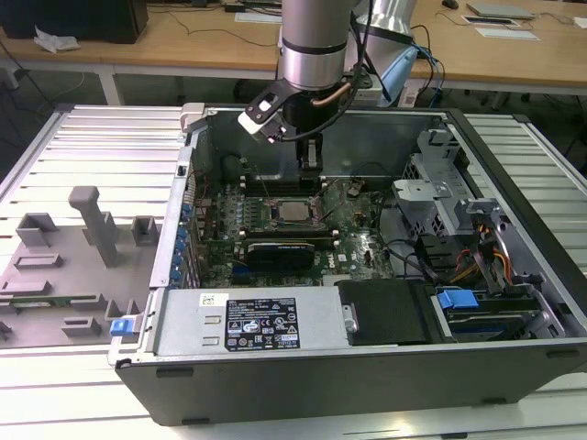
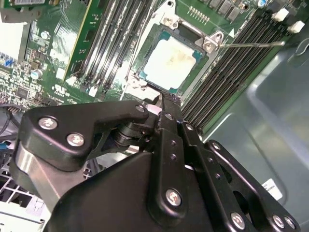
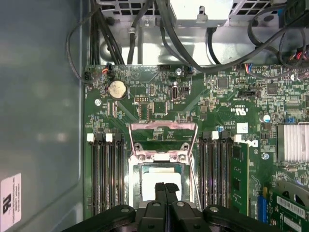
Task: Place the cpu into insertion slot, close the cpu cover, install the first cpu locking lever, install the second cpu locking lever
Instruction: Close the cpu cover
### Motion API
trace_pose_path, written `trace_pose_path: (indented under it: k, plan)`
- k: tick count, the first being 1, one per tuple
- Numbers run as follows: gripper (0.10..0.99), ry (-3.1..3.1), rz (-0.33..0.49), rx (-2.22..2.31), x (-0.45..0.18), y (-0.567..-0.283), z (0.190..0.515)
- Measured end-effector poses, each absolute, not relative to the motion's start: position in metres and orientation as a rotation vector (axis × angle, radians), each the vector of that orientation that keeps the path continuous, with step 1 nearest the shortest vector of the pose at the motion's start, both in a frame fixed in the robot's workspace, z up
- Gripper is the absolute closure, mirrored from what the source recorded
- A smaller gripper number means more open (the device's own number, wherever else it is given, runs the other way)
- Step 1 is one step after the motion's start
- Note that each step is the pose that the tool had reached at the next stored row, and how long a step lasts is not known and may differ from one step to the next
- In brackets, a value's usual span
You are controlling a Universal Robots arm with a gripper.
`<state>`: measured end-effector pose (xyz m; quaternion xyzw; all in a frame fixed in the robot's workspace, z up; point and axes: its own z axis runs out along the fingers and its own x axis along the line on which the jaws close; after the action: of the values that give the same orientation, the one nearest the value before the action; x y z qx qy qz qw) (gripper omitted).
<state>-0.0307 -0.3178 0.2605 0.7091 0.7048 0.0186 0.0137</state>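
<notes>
The cpu (image 2: 169, 63), a silvery-beige square chip, lies flat in the insertion slot (image 3: 135, 181) on the green board, and it is also visible in the exterior view (image 1: 294, 211). The cpu cover (image 3: 163, 127), a thin metal frame, stands swung open beyond the chip. A thin locking lever (image 2: 251, 44) sticks out free beside the socket. My gripper (image 3: 165, 187) hangs just above the chip's near edge, its black fingers (image 2: 164, 108) shut together with nothing between them. In the exterior view the gripper (image 1: 311, 167) is inside the open computer case, above the socket.
Rows of black memory slots (image 3: 106, 179) flank the socket on both sides. A black graphics card (image 1: 280, 249) lies just in front of the socket. The case's metal wall (image 3: 43, 106) is close by. A power supply (image 1: 248, 321) and a drive cage (image 1: 436, 197) fill the case.
</notes>
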Motion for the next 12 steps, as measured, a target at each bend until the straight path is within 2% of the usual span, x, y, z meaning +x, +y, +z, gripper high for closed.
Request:
trace_pose_path:
  k: [12]
  plan:
    - [0.98, 2.196, 0.057, 2.209, -0.013, -0.318, 0.264]
